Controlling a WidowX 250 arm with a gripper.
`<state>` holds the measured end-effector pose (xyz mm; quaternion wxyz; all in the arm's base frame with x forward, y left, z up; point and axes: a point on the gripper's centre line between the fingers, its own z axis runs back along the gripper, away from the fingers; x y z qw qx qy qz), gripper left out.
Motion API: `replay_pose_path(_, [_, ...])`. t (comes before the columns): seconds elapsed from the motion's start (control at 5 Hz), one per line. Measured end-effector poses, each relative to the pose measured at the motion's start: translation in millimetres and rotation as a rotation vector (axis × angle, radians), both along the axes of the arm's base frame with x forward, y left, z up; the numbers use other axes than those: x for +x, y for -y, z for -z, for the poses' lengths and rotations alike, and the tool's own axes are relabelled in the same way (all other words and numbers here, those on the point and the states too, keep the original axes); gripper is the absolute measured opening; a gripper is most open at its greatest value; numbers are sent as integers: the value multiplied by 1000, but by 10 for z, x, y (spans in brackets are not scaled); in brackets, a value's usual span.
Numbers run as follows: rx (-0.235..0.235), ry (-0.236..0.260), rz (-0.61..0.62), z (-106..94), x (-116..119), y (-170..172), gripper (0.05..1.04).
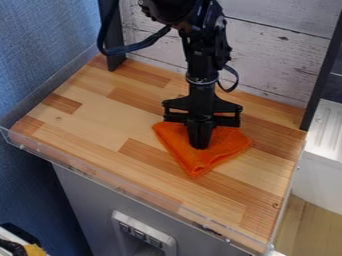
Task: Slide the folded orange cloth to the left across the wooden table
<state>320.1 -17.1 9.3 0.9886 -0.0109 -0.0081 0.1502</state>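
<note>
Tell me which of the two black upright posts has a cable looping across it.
The one on the picture's left: the dark cable curves in front of it. The other post, on the right, has no cable across it.

No text, labels, brands, numbers or signs are legible.
</note>
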Motion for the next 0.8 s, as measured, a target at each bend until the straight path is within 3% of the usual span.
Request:
replay_pose_path(0.4, [22, 11, 131, -1, -37, -247, 62])
replay_pose_path(0.8, [34, -9, 220, -12, -73, -510, 59])
